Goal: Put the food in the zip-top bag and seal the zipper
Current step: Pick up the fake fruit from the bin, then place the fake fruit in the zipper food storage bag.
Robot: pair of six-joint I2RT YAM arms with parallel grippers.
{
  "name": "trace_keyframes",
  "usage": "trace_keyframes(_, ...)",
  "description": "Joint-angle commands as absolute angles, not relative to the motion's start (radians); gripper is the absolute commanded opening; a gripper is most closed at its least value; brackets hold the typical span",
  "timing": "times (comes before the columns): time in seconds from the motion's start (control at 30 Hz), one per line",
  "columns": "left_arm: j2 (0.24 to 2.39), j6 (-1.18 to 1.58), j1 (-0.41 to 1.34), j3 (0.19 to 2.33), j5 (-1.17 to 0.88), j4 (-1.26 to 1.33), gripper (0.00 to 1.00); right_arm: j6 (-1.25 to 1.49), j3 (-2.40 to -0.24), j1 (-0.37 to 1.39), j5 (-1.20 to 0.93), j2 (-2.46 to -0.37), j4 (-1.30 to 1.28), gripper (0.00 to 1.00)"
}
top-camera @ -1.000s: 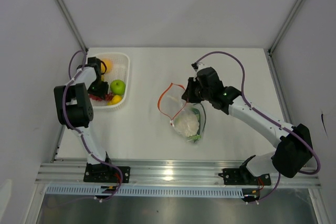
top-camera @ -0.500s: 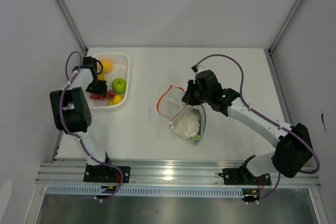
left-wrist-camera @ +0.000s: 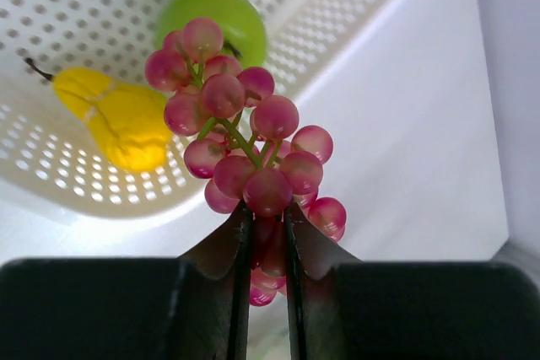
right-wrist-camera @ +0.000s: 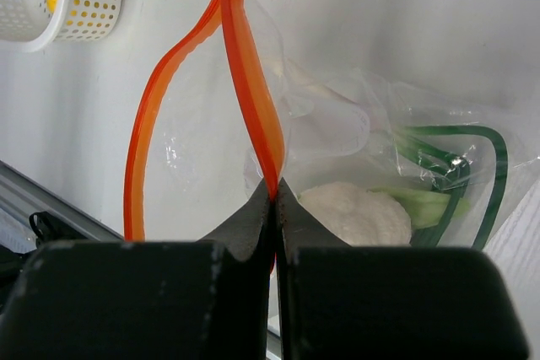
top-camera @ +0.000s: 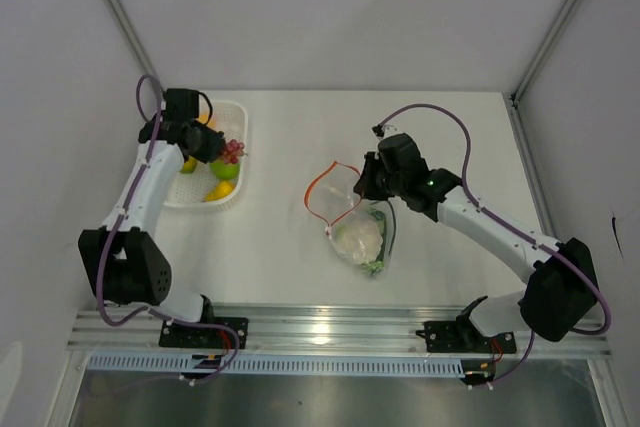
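Bag: the clear crinkly zip-top bag (top-camera: 362,237) lies about mid-way across the white tabletop (top-camera: 450,127), a little toward the near edge. A white cauliflower (right-wrist-camera: 359,212) and long green stalks (right-wrist-camera: 456,166) are already inside.
Mouth: the orange-red zipper strip (right-wrist-camera: 249,82) stands as an open loop at the bag's far-left end, and the opening faces left.
Right gripper: my right gripper (right-wrist-camera: 274,191) has its fingers pressed together on one side of that strip, holding the lip up.
Left gripper: my left gripper (left-wrist-camera: 266,217) is clamped on a bunch of pink-red toy grapes (left-wrist-camera: 245,158), raised over the right rim of the white perforated plastic basket (left-wrist-camera: 337,23) near the far-left corner.
In basket: a green apple (left-wrist-camera: 224,14) and a yellow pear (left-wrist-camera: 118,120) lie below the grapes.
Relation: from the grapes the mouth lies to the right and somewhat nearer, well apart. The loop's long axis runs roughly near-to-far, so I judge the bunch should enter from the left, across it.
Arm: the left carries the grapes — the right only props the bag open.
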State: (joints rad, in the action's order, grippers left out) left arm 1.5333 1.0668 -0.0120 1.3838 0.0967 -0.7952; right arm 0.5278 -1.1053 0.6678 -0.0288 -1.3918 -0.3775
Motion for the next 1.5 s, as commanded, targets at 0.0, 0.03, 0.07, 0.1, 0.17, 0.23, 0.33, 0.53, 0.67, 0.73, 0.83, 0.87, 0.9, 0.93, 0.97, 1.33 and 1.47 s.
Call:
trace_keyframes(0.0, 1.434, 0.985, 0.084, 1.391, 0.057, -0.778, 0.01, 0.522, -1.118, 0.649, -0.003, -1.338, -0.387, 0.00)
trace_keyframes(0.03, 1.399, 0.971, 0.103, 1.390, 0.046, -0.770, 0.01, 0.522, -1.118, 0.649, -0.003, -1.336, -0.388, 0.00)
trace_keyframes(0.07, 1.384, 0.942, 0.123, 1.390, 0.031, -0.761, 0.01, 0.522, -1.118, 0.647, -0.003, -1.336, -0.390, 0.00)
trace_keyframes(0.1, 1.370, 0.927, 0.159, 1.385, 0.008, -0.744, 0.00, 0.525, -1.120, 0.644, -0.005, -1.335, -0.393, 0.00)
trace_keyframes(0.17, 1.339, 0.887, 0.196, 1.382, -0.038, -0.733, 0.01, 0.526, -1.123, 0.643, -0.006, -1.338, -0.396, 0.00)
trace_keyframes(0.23, 1.327, 0.864, 0.241, 1.378, -0.109, -0.718, 0.00, 0.534, -1.132, 0.643, -0.006, -1.335, -0.402, 0.00)
trace_keyframes(0.33, 1.318, 0.815, 0.304, 1.362, -0.225, -0.683, 0.01, 0.543, -1.141, 0.643, -0.006, -1.325, -0.410, 0.00)
trace_keyframes(0.53, 1.296, 0.703, 0.432, 1.304, -0.420, -0.559, 0.01, 0.549, -1.147, 0.644, 0.000, -1.305, -0.439, 0.00)
trace_keyframes(0.67, 1.272, 0.713, 0.474, 1.241, -0.541, -0.500, 0.03, 0.551, -1.150, 0.646, 0.020, -1.289, -0.462, 0.00)
trace_keyframes(0.73, 1.264, 0.721, 0.492, 1.241, -0.575, -0.503, 0.03, 0.549, -1.147, 0.649, 0.034, -1.285, -0.466, 0.00)
trace_keyframes(0.83, 1.249, 0.747, 0.517, 1.230, -0.607, -0.500, 0.04, 0.538, -1.134, 0.657, 0.038, -1.281, -0.465, 0.00)
trace_keyframes(0.87, 1.247, 0.755, 0.529, 1.224, -0.629, -0.494, 0.04, 0.534, -1.123, 0.658, 0.040, -1.279, -0.459, 0.00)
trace_keyframes(0.9, 1.244, 0.761, 0.535, 1.221, -0.637, -0.488, 0.04, 0.532, -1.118, 0.661, 0.043, -1.279, -0.456, 0.00)
trace_keyframes(0.93, 1.241, 0.771, 0.540, 1.207, -0.641, -0.488, 0.04, 0.532, -1.115, 0.664, 0.044, -1.279, -0.454, 0.00)
trace_keyframes(0.97, 1.238, 0.775, 0.545, 1.215, -0.643, -0.488, 0.04, 0.531, -1.112, 0.670, 0.046, -1.279, -0.453, 0.00)
trace_keyframes(1.33, 1.272, 0.822, 0.580, 1.126, -0.686, -0.404, 0.05, 0.531, -1.121, 0.732, 0.074, -1.261, -0.449, 0.00)
trace_keyframes(1.47, 1.324, 0.816, 0.591, 1.121, -0.693, -0.373, 0.04, 0.545, -1.140, 0.753, 0.071, -1.232, -0.465, 0.00)
